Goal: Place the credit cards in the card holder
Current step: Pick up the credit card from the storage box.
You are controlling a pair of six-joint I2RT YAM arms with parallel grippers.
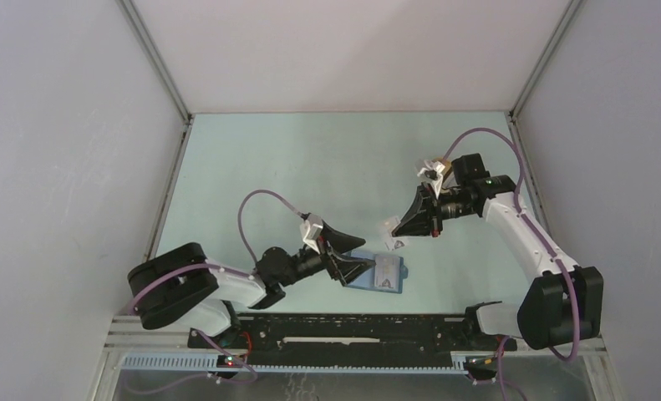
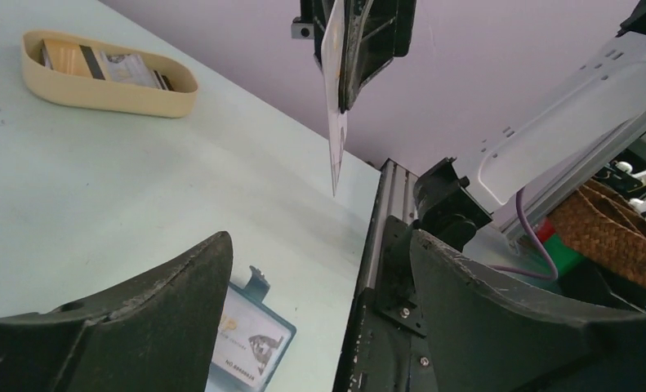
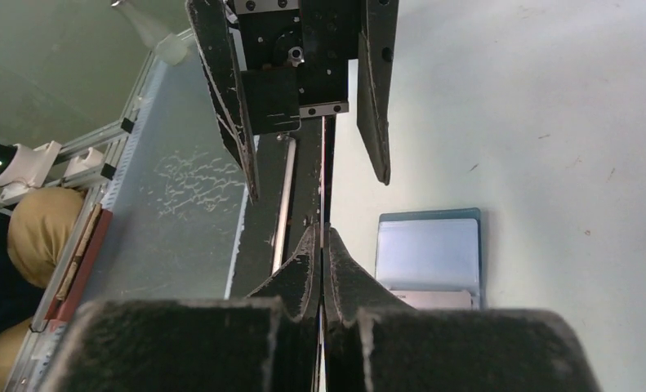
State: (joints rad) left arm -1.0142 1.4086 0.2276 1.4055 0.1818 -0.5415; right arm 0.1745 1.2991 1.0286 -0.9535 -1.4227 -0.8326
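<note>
While the right gripper (image 3: 323,241) clamps a thin whitish-grey card (image 2: 334,122), the left gripper (image 1: 364,253) gapes at nine o'clock of a teal-blue folding wallet (image 3: 427,249).

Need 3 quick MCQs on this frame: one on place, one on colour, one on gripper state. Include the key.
1. Where is the card holder?
A) leaning on the back wall
B) flat on the table by the left gripper
C) hanging off the table edge

2. What colour is the tray?
A) tan
B) red
C) black

3. The right gripper is:
A) open and empty
B) shut on the card holder
C) shut on a credit card

Key:
1 B: it lies flat just beyond the open left fingers.
2 A: its wall is tan.
3 C: a thin card is pinched between the shut fingers.
</note>
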